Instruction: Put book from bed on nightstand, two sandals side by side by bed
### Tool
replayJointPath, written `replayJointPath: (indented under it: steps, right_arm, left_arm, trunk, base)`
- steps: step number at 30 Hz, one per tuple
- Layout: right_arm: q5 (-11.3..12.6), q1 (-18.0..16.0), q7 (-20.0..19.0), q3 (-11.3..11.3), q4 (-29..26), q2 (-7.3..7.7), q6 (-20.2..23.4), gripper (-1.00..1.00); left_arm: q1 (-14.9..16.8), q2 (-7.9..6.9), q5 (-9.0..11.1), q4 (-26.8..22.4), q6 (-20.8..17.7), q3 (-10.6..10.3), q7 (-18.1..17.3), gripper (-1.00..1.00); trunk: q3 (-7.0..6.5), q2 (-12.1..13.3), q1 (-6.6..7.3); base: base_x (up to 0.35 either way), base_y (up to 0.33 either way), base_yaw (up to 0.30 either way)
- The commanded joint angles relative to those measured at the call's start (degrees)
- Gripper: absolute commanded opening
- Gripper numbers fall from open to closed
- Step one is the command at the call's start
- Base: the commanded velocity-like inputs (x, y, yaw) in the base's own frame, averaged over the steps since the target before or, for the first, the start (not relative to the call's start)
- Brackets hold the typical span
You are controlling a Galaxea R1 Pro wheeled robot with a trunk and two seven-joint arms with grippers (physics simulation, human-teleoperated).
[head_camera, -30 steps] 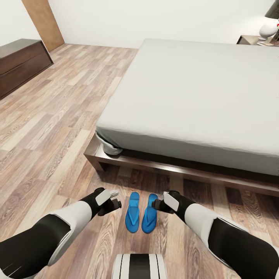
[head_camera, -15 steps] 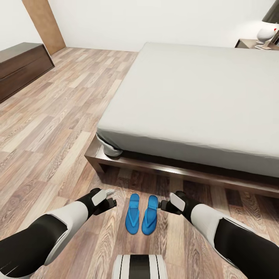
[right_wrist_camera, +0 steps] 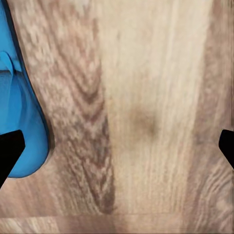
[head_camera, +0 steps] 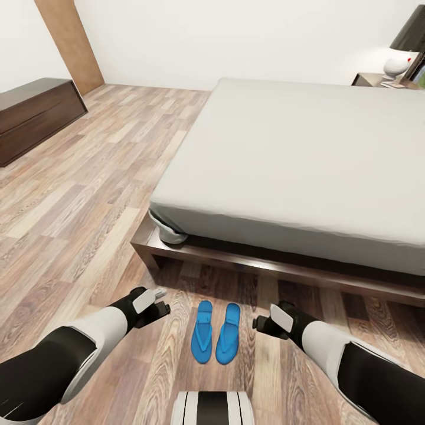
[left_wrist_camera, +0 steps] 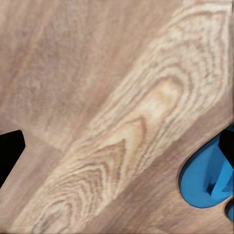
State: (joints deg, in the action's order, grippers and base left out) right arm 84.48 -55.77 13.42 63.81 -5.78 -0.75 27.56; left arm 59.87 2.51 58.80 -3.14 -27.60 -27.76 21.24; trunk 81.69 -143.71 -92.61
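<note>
Two blue sandals side by side on floor by bed, long axes toward 12 o'clock; my left tool at their 9, right tool at 3; both spread, empty.

No legible text, label, brand, number or sign.

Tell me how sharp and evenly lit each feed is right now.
Head view: crisp, soft even light, a dark shadow under the bed frame, the two sandals clear. Left wrist view: floor grain soft and blurred, a sandal's edge fuzzy. Right wrist view: similarly soft, no glare.
</note>
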Motion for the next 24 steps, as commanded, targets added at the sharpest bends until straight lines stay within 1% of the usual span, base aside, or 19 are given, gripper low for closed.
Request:
replayJointPath:
  steps: [1, 3, 7, 8, 14, 23, 24]
  right_arm:
    - [0.6, 0.0, 0.4, 0.4, -0.1, 0.02, 0.1, 1.00]
    - [0.5, 0.6, 0.4, 0.4, -0.1, 0.37, 0.1, 1.00]
    - [0.5, 1.4, 0.4, 0.4, -0.1, 0.95, 0.1, 1.00]
    - [0.5, 2.1, 0.4, 0.4, -0.1, 1.39, 0.1, 1.00]
    - [0.5, 3.3, 0.4, 0.4, -0.1, 2.18, 0.1, 1.00]
    - [0.5, 5.4, -0.1, 0.4, -0.1, 3.60, 0.1, 1.00]
    - [0.5, 6.4, -1.1, 0.4, -0.1, 4.43, 0.1, 1.00]
  left_arm:
    - [0.0, -0.02, 0.6, -0.1, -0.2, -0.5, 0.4, 1.00]
    - [-0.2, -0.15, 0.6, -0.1, -0.2, -0.5, 0.4, 1.00]
    - [-0.5, -0.31, 0.6, -0.1, 0.0, -0.5, 0.3, 1.00]
    - [-1.1, -0.68, 0.6, -0.1, 0.9, -0.5, 0.2, 1.00]
    - [-2.0, -1.21, 0.6, -0.1, 2.3, -0.5, -0.4, 1.00]
    - [-3.6, -1.48, 0.5, 0.0, 3.0, -0.5, -2.2, 1.00]
    - [-4.7, -1.52, 0.5, 0.0, 3.2, -0.5, -2.6, 1.00]
  trunk:
    - [-0.19, 0.0, 0.03]
    - [-0.64, 0.0, 0.08]
    - [-0.64, 0.0, 0.08]
    - [-0.64, 0.0, 0.08]
    - [-0.64, 0.0, 0.08]
    - [-2.63, 0.1, 0.32]
    - [-2.85, 0.2, 0.34]
  base:
    - [0.000, 0.000, 0.000]
    - [0.000, 0.000, 0.000]
    - [0.000, 0.000, 0.000]
    - [0.000, 0.000, 0.000]
    - [0.000, 0.000, 0.000]
    - [0.000, 0.000, 0.000]
    - [0.000, 0.000, 0.000]
